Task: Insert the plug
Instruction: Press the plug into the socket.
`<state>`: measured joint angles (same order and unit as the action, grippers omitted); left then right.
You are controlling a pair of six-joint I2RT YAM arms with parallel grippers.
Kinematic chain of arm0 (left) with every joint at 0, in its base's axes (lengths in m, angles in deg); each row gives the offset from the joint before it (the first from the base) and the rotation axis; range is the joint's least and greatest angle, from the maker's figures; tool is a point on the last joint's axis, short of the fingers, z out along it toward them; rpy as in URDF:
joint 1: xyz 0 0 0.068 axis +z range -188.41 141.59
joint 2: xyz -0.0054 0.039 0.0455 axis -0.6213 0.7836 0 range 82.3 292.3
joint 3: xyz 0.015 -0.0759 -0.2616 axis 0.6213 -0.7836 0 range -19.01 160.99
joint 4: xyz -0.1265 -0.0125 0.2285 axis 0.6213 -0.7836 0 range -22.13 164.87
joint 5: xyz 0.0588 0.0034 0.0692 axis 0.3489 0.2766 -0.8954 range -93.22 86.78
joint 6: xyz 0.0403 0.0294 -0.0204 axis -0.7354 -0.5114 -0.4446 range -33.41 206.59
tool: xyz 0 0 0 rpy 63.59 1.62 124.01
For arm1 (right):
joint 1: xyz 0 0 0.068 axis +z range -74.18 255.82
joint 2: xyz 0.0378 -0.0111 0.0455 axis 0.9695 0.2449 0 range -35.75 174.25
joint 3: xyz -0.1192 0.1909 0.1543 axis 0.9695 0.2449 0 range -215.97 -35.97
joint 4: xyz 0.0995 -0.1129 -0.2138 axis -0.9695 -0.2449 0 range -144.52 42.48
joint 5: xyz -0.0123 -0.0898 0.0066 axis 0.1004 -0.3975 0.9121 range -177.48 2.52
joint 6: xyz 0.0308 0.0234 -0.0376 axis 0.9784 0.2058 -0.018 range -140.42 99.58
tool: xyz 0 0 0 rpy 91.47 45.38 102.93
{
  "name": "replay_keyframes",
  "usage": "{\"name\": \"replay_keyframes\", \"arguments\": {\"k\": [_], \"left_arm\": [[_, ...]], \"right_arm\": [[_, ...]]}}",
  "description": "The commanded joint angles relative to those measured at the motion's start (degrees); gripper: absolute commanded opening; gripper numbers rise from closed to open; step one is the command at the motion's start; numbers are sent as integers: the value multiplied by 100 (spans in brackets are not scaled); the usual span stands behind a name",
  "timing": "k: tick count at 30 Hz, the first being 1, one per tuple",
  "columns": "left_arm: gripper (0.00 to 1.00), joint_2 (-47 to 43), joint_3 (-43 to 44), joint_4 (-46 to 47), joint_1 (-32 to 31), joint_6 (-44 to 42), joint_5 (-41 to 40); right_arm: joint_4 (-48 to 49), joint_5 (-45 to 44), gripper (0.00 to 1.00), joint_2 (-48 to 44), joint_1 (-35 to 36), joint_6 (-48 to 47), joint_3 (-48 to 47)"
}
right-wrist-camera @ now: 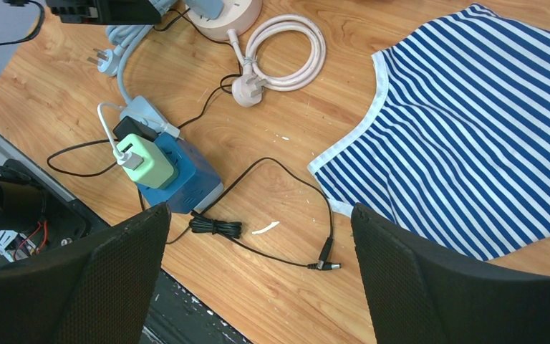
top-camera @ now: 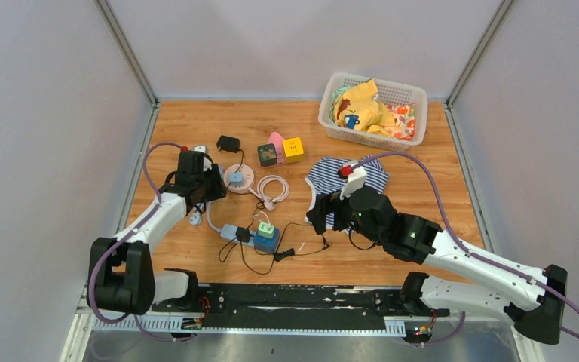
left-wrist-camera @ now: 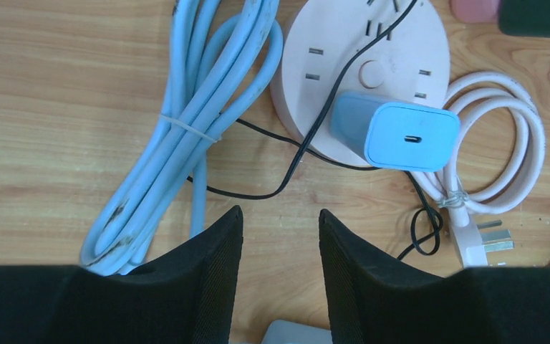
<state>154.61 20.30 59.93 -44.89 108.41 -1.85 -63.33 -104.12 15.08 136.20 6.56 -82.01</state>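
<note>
Now there are two black pincers: the left pincer [left-wrist-camera: 279,215] has its jaws a little apart over bare wood, and the right pincer [right-wrist-camera: 259,211] is wide apart, holding nothing. One pale three-pin plug [left-wrist-camera: 476,240] with shiny pins lies flat at the end of one coiled pink cord [left-wrist-camera: 537,136], off to the right of the left pincer. One round pink socket block [left-wrist-camera: 329,29] holding one light blue square charger [left-wrist-camera: 397,132] sits just ahead of it.

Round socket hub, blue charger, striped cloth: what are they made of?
Round socket hub: likely matte pale pink plastic, smooth moulded face. Blue charger: probably plastic too, satin, crisp rounded edges. Striped cloth: soft fabric, hemmed edge, lies limp.
</note>
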Motion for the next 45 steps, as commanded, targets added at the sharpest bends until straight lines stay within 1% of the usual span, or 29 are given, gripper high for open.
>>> {"name": "replay_keyframes", "arguments": {"k": [1,3,6,9,10,12,14,16,21,24,27,29,31,35,38,40,42,45], "left_arm": [[44,458,4,470,33,241,117],[42,626,15,540,33,321,11],[41,786,-7,711,33,473,-272],[44,945,35,764,33,505,-454],[44,979,51,764,28,525,-573],[42,1005,42,769,33,559,-945],[40,992,-44,1003,33,587,-1218],[40,1024,-81,1179,32,642,-1398],[41,1146,3,1380,33,830,-1453],[41,1280,68,1386,41,922,-1595],[42,1401,149,1260,69,1036,-1767],[43,1465,218,1181,125,1152,-1781],[43,1536,355,1011,184,1253,-1701],[44,1606,454,975,232,1388,-1222],[46,1438,402,977,239,1543,-1079],[49,1287,356,956,263,1608,-1119],[52,1209,360,886,291,1639,-1216],[52,1279,399,741,380,1661,-1251]], "right_arm": [[155,-44,96,-100,62,0,99],[182,-71,96,-74,62,-8,83],[333,-98,96,21,62,-21,53],[539,68,95,303,53,-78,-101],[544,93,95,436,53,-87,-213],[583,129,95,677,51,-113,-407],[799,208,95,909,40,-303,-554],[1047,348,95,1197,-4,-767,-761],[1108,814,92,2171,-289,-2115,-1598],[1263,1387,90,2794,-480,-2853,-2003],[1244,1668,87,3449,-535,-3369,-2449],[1177,1868,86,3879,-569,-3544,-2777],[1071,1884,84,4337,-595,-3553,-3178],[990,2094,81,5177,-630,-3729,-3953],[812,2330,72,5811,-732,-3945,-4504],[675,2692,67,6161,-836,-4043,-4868],[627,3095,66,6450,-898,-4214,-5125],[491,3365,66,6861,-916,-4497,-5506]]}}
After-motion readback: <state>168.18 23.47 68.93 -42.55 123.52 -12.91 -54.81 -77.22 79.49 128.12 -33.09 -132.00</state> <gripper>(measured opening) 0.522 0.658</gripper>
